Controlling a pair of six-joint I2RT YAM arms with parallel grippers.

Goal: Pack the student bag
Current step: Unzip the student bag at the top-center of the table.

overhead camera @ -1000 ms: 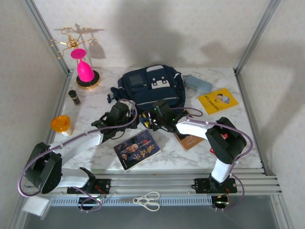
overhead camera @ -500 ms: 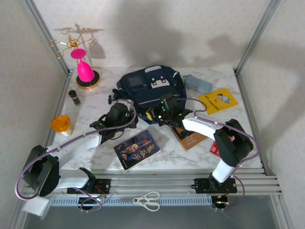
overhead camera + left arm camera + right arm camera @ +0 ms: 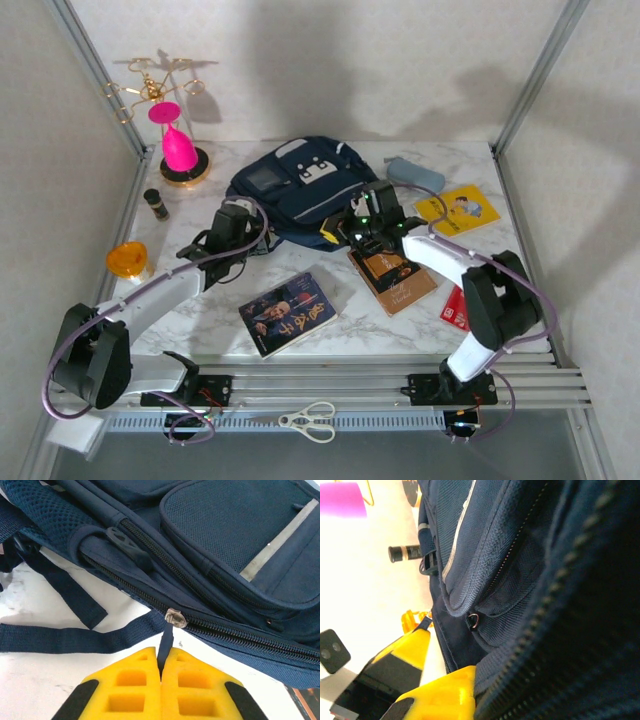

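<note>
The student bag (image 3: 300, 185), navy with grey piping, lies at the back middle of the table. My left gripper (image 3: 258, 238) is at its near left edge. In the left wrist view its yellow fingers (image 3: 132, 680) are shut on the dark zipper pull tab (image 3: 165, 642), which hangs from the metal slider (image 3: 175, 617). The zipper line to the right looks open. My right gripper (image 3: 340, 235) is at the bag's near right edge, shut on a fold of bag fabric (image 3: 520, 645) beside zipper teeth. Both yellow fingers show.
A dark-covered book (image 3: 288, 312) and a brown book (image 3: 393, 277) lie near the front. A yellow booklet (image 3: 458, 209) and a grey pencil case (image 3: 412, 173) are at the right back. A small bottle (image 3: 156, 204), an orange cup (image 3: 128, 260) and a pink stand (image 3: 178, 150) are on the left.
The right gripper closed on the bag's edge and moved right and back. The left gripper moved back and left with the zipper pull. The bag shifted toward the back left and spread wider.
</note>
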